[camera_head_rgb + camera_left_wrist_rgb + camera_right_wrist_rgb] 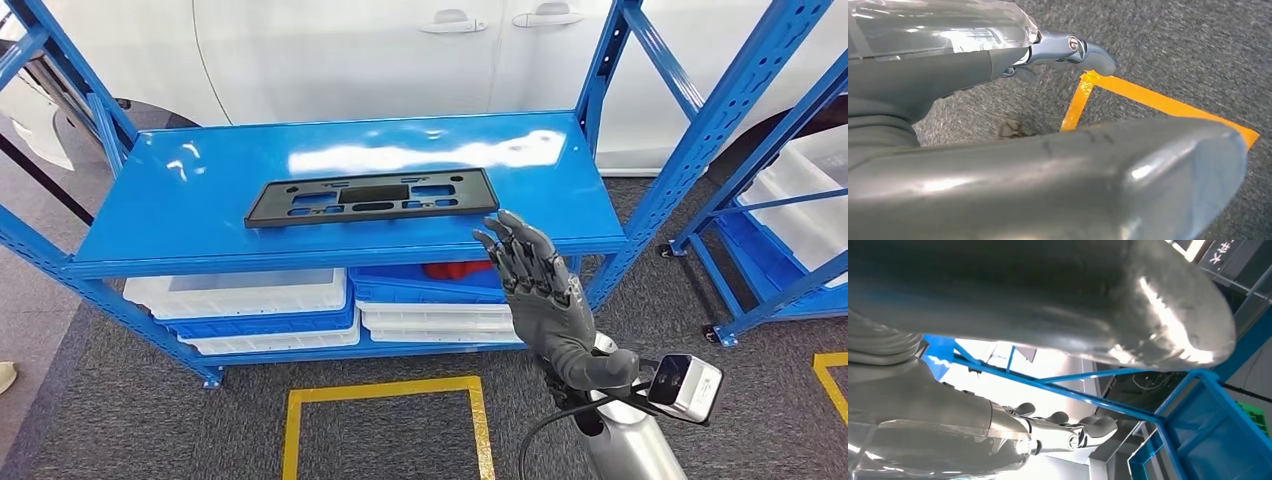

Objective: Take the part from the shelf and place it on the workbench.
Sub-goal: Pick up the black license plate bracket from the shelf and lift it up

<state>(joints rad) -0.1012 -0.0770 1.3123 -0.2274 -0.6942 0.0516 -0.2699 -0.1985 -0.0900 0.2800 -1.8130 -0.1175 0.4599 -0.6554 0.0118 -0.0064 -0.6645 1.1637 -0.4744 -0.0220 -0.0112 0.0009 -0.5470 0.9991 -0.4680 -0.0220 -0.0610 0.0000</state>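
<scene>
1. Yellow tape [385, 392] marks a square on the grey carpet [120, 420] just before the shelf; a corner of such tape also shows under the left hand [1063, 50] in the left wrist view.
2. Left hand hangs over carpet, holding nothing; whether its fingers are spread or curled, cannot tell.
3. Right hand [535, 285] raised at the shelf's front edge, fingers apart and extended, empty, just right of the part and clear of it.
4. Part [372, 196]: flat black plate with cut-outs, lying lengthwise on the blue shelf [160, 215] top, near the front edge.
5. White bins [245, 295] on the lower level.
6. White car [400, 50] behind the shelf.
</scene>
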